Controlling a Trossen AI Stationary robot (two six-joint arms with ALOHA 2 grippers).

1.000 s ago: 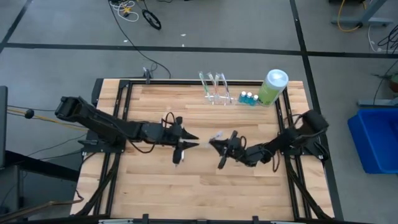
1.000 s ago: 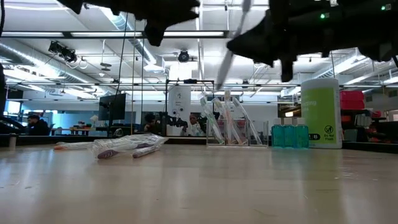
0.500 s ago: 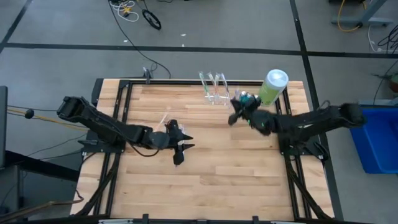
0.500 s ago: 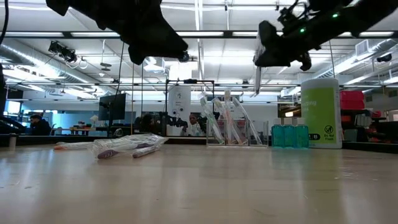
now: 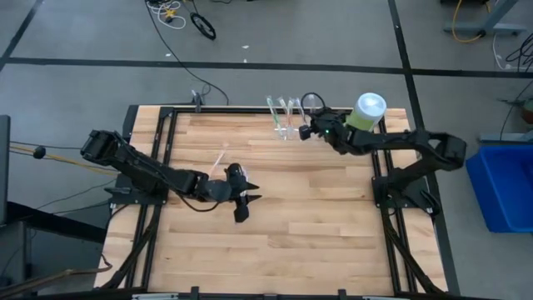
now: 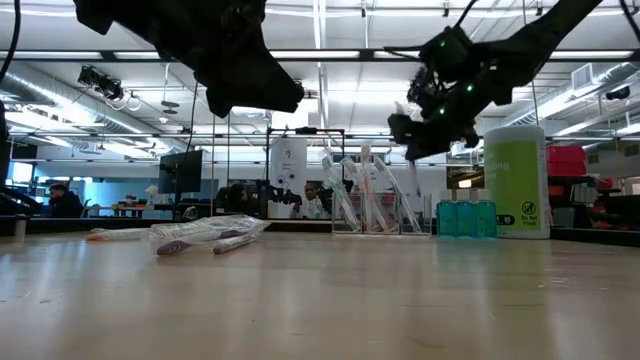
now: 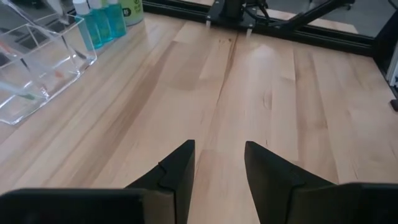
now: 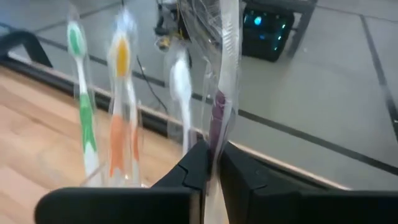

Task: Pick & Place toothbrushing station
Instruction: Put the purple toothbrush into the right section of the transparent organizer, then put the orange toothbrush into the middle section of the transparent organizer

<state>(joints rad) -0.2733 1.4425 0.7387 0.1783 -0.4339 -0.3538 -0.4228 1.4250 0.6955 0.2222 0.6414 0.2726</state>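
The rack (image 5: pixel 287 117) stood at the tabletop's (image 5: pixel 275 217) twelve o'clock edge, with wrapped brushes upright in its slots. Just at its three o'clock side hovered the right gripper (image 5: pixel 306 131), jaws clenched on a wrapped purple brush (image 8: pixel 219 112) whose head stood higher than the green brush (image 8: pixel 81 93), orange brush (image 8: pixel 120 99) and white brush (image 8: pixel 182 87) in the rack. Small blue bottles (image 6: pixel 460 216) and the green bottle (image 5: pixel 365 116) stood further toward three o'clock. The left gripper (image 5: pixel 241 200) hung near the tabletop's centre, jaws released and holding nothing. More wrapped brushes (image 6: pixel 205 234) lay on the wood at about ten o'clock of it.
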